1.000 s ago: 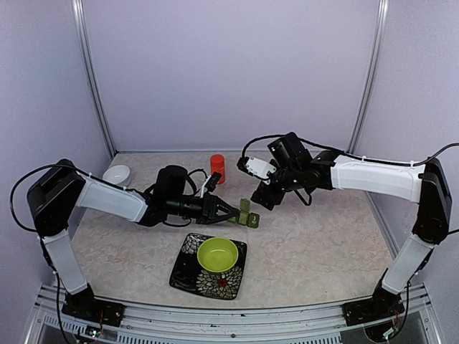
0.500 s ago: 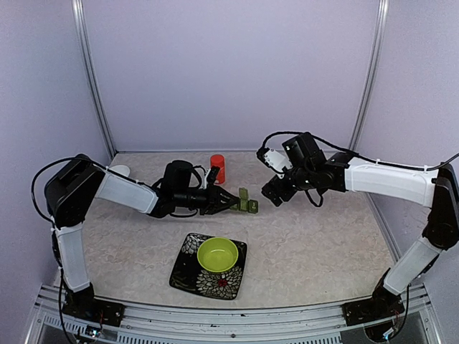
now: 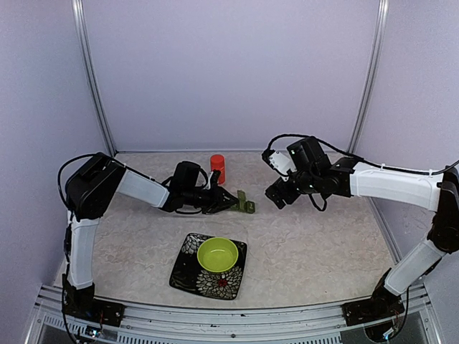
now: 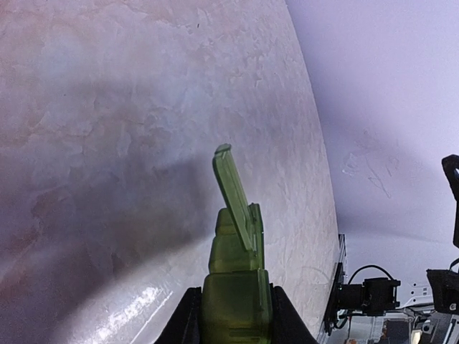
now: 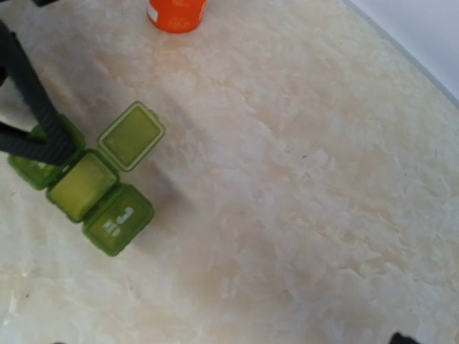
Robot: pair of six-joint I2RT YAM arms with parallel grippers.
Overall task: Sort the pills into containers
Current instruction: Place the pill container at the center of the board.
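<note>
The dark green pillbox [image 3: 247, 203] is a strip of three square compartments, held at one end by my left gripper [image 3: 231, 204], which is shut on it. In the left wrist view the pillbox [image 4: 235, 287] sits between the fingers [image 4: 281, 321] with one lid [image 4: 233, 190] standing open. The right wrist view shows the pillbox [image 5: 86, 190] from above, its open lid [image 5: 131, 135] and the left fingers [image 5: 32, 115] on its far end. It is at or just above the table; I cannot tell which. My right gripper [image 3: 277, 195] hovers right of it, its own jaws out of the wrist view. No pills show.
An orange bottle [image 3: 217, 168] stands behind the pillbox and also shows in the right wrist view [image 5: 176, 13]. A lime-green bowl [image 3: 217, 254] sits on a dark flowered plate [image 3: 188, 276] at the front centre.
My left arm has stretched out and carried the pillbox a little toward the back. My right gripper has drawn back to the right, away from the pillbox.
</note>
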